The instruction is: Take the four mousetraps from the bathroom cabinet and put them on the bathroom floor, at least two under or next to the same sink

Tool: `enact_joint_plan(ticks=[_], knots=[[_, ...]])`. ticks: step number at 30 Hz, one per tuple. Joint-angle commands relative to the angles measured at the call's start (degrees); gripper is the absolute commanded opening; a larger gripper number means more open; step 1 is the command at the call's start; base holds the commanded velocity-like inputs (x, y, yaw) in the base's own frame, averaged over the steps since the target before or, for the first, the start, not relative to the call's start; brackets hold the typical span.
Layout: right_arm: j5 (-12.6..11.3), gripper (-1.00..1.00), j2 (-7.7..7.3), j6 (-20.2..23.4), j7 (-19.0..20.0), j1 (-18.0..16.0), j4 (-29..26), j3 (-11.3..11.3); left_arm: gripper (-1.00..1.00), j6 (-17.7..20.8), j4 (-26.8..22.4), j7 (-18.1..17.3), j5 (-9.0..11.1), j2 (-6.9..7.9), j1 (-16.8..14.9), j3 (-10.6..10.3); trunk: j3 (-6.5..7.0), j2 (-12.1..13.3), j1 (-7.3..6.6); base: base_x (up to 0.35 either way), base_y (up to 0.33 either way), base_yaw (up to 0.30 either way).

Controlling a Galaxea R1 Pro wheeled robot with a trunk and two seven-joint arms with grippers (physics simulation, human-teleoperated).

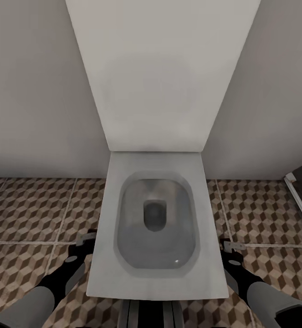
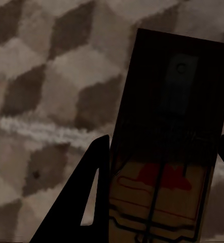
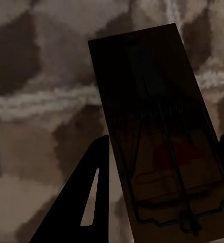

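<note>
While both face tiles, each claw clamps a tan, red-marked mousetrap.

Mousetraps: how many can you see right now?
2. One mousetrap is gripped between the left gripper's fingers; the other mousetrap is gripped by the right gripper. Both hang above the patterned floor. More may be out of view.

Showing glossy white ceramic on the toilet, with smooth matt paint on the walls. Looking like matt printed tile across the floor, pale grout between. Carrying pale wood and thin dark metal wire on each mousetrap.
</note>
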Motion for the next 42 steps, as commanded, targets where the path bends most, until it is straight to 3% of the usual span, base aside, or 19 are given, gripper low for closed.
enact_joint_plan(ticks=[1,12,28,42], knots=[[-0.7,-1.00,-0.02,-0.3,-0.1,0.0,0.0,0.5,-1.00,-0.2,0.2,0.6,0.4,0.05,-0.1,-0.5,-0.03,0.0,-0.01,0.000,0.000,0.000],[-0.7,-1.00,-0.02,-1.0,-0.1,0.0,0.0,0.4,-1.00,-0.9,2.9,0.6,0.4,0.00,-0.4,-0.5,-0.03,0.0,-0.01,0.000,0.000,0.000],[-0.8,-1.00,0.58,-12.4,0.0,0.0,2.8,0.4,-1.00,-3.0,3.1,0.6,0.6,0.09,-0.4,-0.3,-0.03,0.0,-0.01,0.000,0.000,0.000],[-1.2,-1.00,0.53,-14.5,1.6,0.0,3.4,0.4,-1.00,-3.1,5.4,0.6,0.7,-0.20,-1.2,-0.3,-0.03,0.0,-0.01,0.000,0.000,0.000]])
